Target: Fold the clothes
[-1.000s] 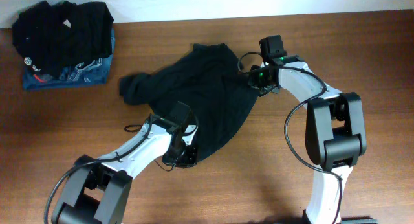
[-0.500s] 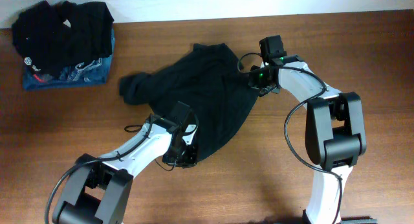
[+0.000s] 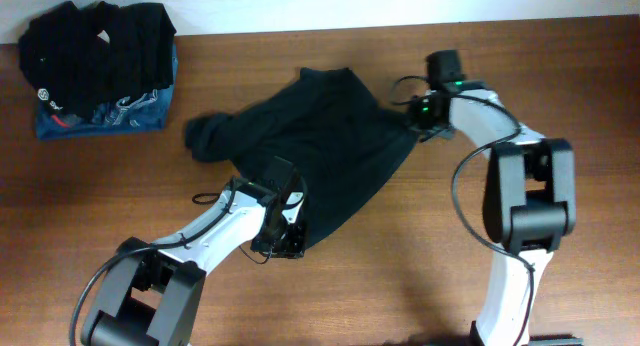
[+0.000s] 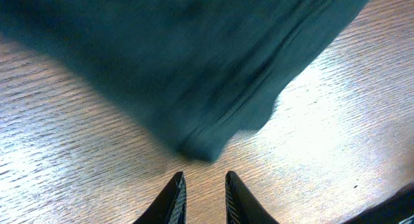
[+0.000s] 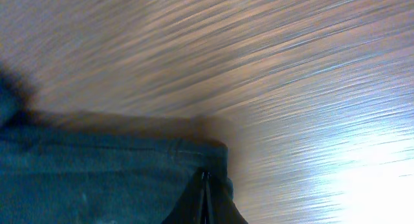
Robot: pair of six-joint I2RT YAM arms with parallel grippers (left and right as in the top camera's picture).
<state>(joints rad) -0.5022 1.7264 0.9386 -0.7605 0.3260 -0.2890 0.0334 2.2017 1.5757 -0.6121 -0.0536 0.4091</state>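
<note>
At the centre of the wooden surface (image 3: 560, 66) lies the black shirt (image 3: 320, 151), crumpled, with one edge drawn out toward the right gripper (image 3: 415, 126). In the far left corner, well apart, a folded black ribbed top (image 3: 95, 41) rests on a folded blue garment (image 3: 130, 111). The left gripper (image 3: 283, 244) stands at the shirt's near hem. Left wrist view: jaws slightly parted and empty, bare wood between them, the shirt's corner just beyond the tips. Right wrist view: jaws closed on the shirt's stitched edge, a grip the overhead view does not resolve.

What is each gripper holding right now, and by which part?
Right gripper pinches the black shirt at its hemmed edge. Left gripper holds nothing, jaws slightly apart.
</note>
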